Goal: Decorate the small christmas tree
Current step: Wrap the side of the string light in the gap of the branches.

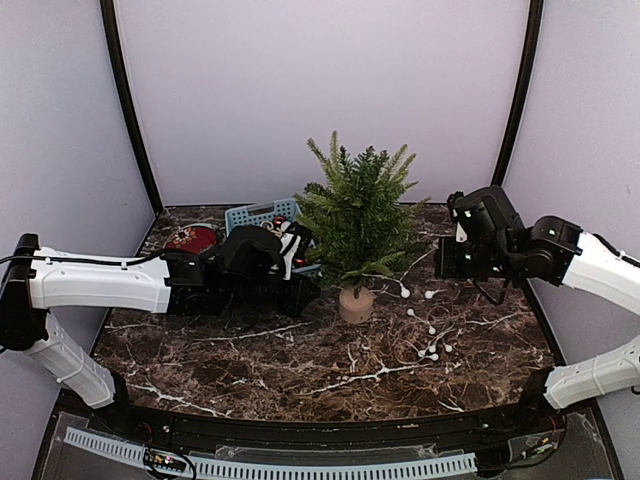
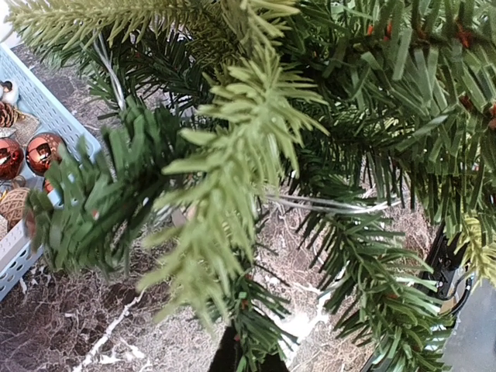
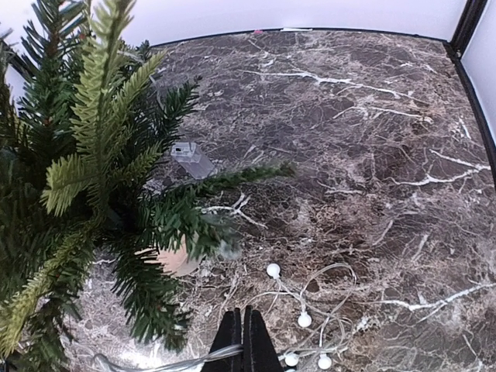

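The small christmas tree [image 1: 355, 215] stands mid-table on a pale wooden base [image 1: 356, 304]. Its branches [image 2: 256, 132] fill the left wrist view. My left gripper [image 1: 308, 291] is at the tree's lower left side, and it [image 2: 242, 353] is shut with needles lying over its tips; whether it pinches anything is hidden. A string of white bulb lights [image 1: 430, 335] lies right of the base, and its wire [image 2: 333, 205] runs through the branches. To the right of the tree, my right gripper [image 1: 438, 258] hangs above the table; it [image 3: 244, 314] is shut on the light string [image 3: 304, 319].
Behind my left arm sits a blue basket [image 1: 262, 214] holding red baubles [image 2: 43, 151]. A red ornament [image 1: 192, 238] lies to its left. A small grey plastic piece [image 3: 191, 159] lies on the marble top near the tree. Walls enclose the table.
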Controlling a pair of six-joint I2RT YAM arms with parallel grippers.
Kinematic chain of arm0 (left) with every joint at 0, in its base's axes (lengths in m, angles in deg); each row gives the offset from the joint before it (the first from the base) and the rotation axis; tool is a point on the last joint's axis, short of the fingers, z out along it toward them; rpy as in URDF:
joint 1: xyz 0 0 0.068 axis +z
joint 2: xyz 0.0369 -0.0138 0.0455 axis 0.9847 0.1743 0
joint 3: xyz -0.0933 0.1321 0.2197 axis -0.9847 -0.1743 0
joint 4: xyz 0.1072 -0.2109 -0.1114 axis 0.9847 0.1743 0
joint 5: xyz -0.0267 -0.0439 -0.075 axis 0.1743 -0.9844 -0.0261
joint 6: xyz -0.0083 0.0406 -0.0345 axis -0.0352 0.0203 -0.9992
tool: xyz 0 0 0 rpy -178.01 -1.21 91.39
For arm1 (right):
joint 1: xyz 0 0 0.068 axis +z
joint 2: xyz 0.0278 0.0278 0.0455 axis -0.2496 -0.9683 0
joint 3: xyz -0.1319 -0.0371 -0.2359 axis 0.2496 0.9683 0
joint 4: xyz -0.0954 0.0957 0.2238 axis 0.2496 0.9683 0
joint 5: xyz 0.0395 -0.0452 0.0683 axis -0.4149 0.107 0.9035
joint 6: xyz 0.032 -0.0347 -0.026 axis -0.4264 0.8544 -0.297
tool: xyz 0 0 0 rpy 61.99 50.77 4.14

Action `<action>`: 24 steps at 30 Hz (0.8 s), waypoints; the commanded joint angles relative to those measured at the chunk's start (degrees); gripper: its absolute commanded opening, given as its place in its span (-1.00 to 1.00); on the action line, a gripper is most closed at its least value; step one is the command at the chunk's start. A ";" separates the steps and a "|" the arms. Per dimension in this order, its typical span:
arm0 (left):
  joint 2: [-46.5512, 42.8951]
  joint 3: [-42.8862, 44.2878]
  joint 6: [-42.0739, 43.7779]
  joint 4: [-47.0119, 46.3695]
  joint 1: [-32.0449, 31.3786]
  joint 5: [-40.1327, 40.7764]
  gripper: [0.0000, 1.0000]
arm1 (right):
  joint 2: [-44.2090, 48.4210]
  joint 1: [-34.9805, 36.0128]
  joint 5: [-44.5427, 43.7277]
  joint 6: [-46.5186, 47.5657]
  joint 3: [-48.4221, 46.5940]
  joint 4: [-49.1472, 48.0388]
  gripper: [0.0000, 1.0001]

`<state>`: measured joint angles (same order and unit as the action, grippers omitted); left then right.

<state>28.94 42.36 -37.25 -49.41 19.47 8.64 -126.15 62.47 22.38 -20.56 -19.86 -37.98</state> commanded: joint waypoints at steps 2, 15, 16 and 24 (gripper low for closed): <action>-2.57 1.22 1.38 0.28 0.37 -0.19 -1.00 | -1.99 -1.68 4.01 2.50 0.24 -6.98 -1.00; -2.04 1.47 2.42 0.09 1.92 -0.21 -1.00 | -4.37 -3.87 13.39 0.51 8.24 -17.80 -1.00; -2.06 1.49 2.59 0.08 2.19 -0.36 -1.00 | -4.28 -3.82 14.00 0.27 9.13 -18.77 -1.00; -2.17 1.14 6.60 -0.33 5.00 -0.97 -1.00 | 0.34 -3.89 13.80 -0.93 12.30 -18.79 -0.22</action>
<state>28.91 42.40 -33.73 -49.08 22.90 8.20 -129.80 58.90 35.78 -20.17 -9.06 -54.09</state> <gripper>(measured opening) 0.007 0.301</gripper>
